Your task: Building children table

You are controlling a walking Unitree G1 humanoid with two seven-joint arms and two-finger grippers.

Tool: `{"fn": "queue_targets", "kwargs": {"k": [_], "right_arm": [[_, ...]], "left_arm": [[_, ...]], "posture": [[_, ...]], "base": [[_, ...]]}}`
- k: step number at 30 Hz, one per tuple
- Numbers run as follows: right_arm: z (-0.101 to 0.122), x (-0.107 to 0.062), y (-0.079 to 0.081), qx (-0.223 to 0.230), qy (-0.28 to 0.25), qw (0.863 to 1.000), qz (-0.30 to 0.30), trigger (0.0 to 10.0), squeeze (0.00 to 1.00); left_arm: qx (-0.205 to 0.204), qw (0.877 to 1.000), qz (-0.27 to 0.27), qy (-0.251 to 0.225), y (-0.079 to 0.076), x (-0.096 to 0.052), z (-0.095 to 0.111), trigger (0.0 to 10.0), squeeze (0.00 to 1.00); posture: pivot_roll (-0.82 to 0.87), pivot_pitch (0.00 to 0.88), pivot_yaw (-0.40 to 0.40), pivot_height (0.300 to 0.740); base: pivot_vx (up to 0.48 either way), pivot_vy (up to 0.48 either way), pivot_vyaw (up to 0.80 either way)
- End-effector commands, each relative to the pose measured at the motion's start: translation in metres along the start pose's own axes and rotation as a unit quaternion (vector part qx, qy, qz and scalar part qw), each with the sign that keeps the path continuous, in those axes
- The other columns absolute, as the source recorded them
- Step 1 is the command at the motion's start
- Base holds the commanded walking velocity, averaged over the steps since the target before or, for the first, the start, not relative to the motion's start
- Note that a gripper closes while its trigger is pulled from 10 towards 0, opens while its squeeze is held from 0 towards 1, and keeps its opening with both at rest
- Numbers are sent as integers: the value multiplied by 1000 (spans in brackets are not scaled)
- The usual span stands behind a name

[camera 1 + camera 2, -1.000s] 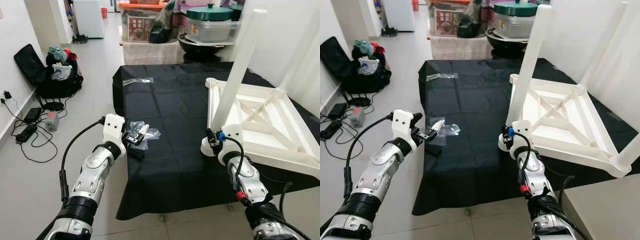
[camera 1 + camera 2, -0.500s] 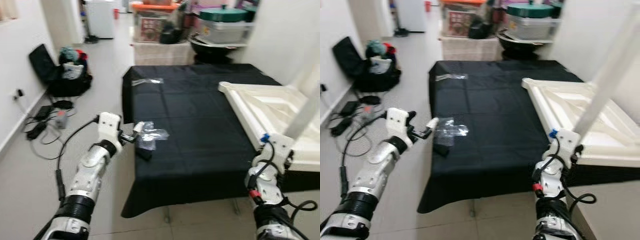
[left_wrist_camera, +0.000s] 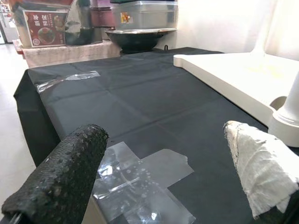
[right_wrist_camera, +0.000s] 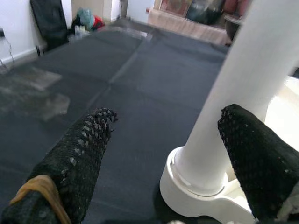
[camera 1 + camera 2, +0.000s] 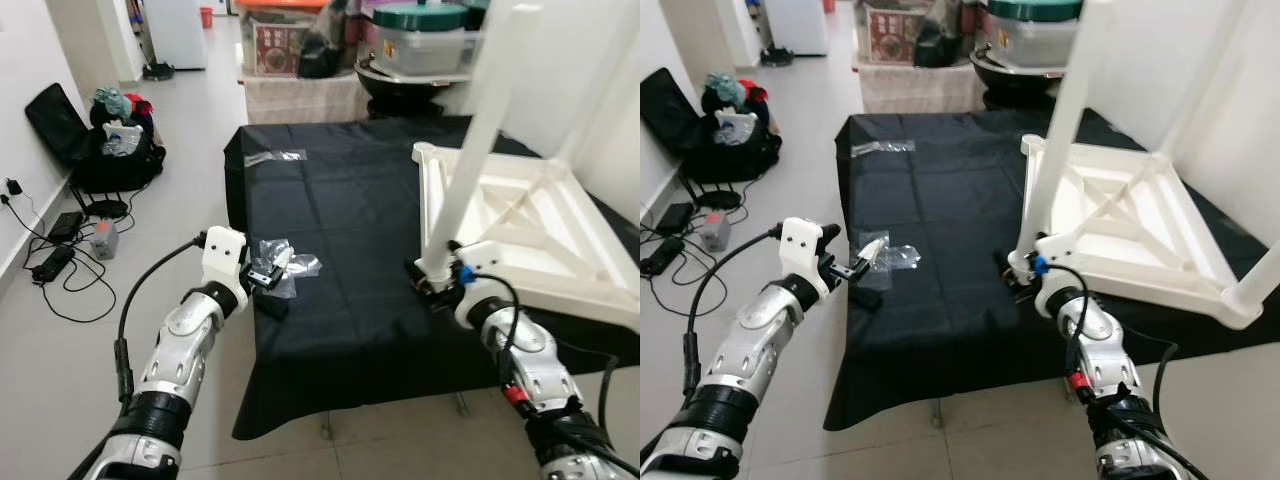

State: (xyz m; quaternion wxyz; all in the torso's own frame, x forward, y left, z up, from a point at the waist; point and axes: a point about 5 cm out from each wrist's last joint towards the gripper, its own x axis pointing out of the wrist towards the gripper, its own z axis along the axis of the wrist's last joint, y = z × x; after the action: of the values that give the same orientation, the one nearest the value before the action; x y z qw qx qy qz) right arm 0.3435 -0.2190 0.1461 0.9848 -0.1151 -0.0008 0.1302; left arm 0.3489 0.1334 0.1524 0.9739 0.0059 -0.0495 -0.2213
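The white children's table (image 5: 520, 230) lies upside down on a black cloth (image 5: 340, 210). A white leg (image 5: 478, 130) stands upright in its near left corner. My right gripper (image 5: 430, 282) is open low at that leg's foot. In the right wrist view the leg (image 4: 243, 84) rises between the two black fingers (image 4: 79, 158), closer to one of them. My left gripper (image 5: 268, 272) is open at the cloth's left edge, just over strips of clear tape. One of its fingers (image 3: 261, 168) is wrapped in white tape.
Another white leg (image 5: 1230, 60) rises at the far right. Another strip of clear tape (image 5: 275, 158) lies at the cloth's far end, and a small black piece (image 5: 272, 308) at its near left edge. Black bag (image 5: 110, 150) and cables (image 5: 50, 260) lie on the floor at left; boxes and pots (image 5: 420, 40) behind.
The head view swung to one side and came back. The right gripper is again low at the leg's foot. The left gripper stays over the clear tape.
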Motion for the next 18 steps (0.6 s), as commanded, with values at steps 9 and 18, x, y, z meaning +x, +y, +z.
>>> {"fn": "queue_targets", "kwargs": {"k": [9, 18], "right_arm": [[-42, -24, -63, 42, 151, 911, -381, 0, 0], [-36, -56, -55, 143, 120, 793, -580, 0, 0]], "left_arm": [[10, 1000, 6, 7, 5, -6, -3, 10000, 0], [11, 1000, 6, 13, 3, -9, -7, 10000, 0]], "posture": [[-28, 0, -68, 740], [-18, 0, -62, 740]], "base": [[0, 0, 0], [0, 0, 0]]}}
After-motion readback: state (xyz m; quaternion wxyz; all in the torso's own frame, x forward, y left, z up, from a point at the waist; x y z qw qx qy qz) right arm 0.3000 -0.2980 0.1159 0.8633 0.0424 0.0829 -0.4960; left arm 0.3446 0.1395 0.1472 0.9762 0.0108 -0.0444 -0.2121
